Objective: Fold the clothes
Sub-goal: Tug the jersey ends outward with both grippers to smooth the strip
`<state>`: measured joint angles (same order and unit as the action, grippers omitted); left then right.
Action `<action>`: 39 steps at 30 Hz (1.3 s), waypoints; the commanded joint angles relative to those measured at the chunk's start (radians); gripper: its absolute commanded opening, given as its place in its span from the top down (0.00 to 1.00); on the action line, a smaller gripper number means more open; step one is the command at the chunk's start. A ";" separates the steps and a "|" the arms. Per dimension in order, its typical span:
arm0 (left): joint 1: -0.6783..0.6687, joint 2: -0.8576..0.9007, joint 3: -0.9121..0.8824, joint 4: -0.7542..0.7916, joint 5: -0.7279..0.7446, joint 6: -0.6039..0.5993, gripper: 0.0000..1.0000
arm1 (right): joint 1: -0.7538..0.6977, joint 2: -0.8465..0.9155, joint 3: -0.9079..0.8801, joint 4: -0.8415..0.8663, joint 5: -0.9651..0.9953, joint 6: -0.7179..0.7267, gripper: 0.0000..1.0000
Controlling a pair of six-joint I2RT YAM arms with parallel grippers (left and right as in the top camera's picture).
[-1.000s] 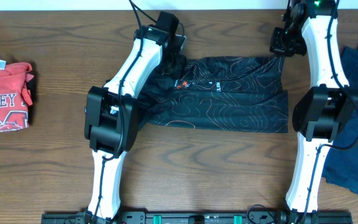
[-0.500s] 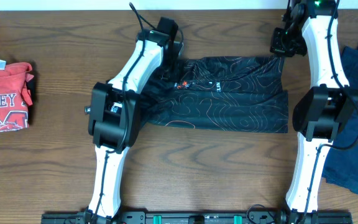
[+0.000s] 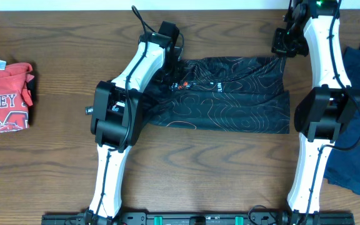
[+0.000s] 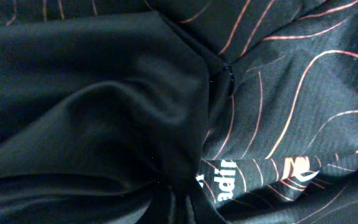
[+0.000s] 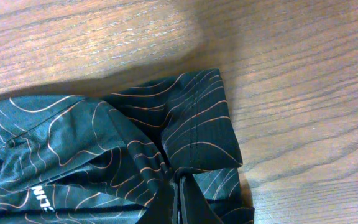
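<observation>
Two grippers meet the jersey (image 3: 230,100). The left gripper (image 4: 180,208) is narrow, pinching dark folds that gather between its fingers. Beyond them run a seam and pink contour lines. The right gripper (image 5: 182,202) is likewise nearly closed, nipping the jersey's edge. Ahead of its fingers lies a folded corner, then bare table (image 5: 291,74). A red shirt (image 3: 5,94) sits well apart from the left fingers.

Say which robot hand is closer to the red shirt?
Left. The left gripper is on the black jersey near its left end, toward the red shirt; the right gripper is at its far right corner.
</observation>
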<state>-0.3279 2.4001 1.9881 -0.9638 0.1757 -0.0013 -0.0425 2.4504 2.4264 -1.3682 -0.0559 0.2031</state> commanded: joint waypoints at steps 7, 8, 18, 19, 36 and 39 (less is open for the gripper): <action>0.004 -0.006 0.025 -0.019 -0.112 -0.064 0.94 | 0.005 0.001 0.023 -0.005 -0.005 -0.010 0.99; 0.004 -0.016 0.030 -0.021 -0.127 -0.064 0.94 | 0.005 0.001 0.023 -0.005 -0.005 -0.010 0.99; 0.023 -0.208 0.043 -0.011 -0.260 -0.055 0.94 | 0.005 0.001 0.023 -0.003 -0.005 -0.010 0.99; 0.030 -0.224 0.043 -0.013 -0.260 -0.056 0.94 | 0.005 0.001 0.023 -0.004 -0.005 -0.010 0.99; 0.152 -0.298 0.043 -0.114 -0.328 -0.041 0.94 | 0.003 -0.006 0.106 -0.029 -0.009 -0.026 0.99; 0.171 -0.311 0.043 -0.120 -0.328 -0.041 0.94 | 0.004 -0.006 0.145 -0.044 -0.009 -0.025 0.99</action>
<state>-0.1802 2.1185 2.0190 -1.0748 -0.1181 -0.0509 -0.0425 2.4504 2.5229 -1.4036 -0.0605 0.1925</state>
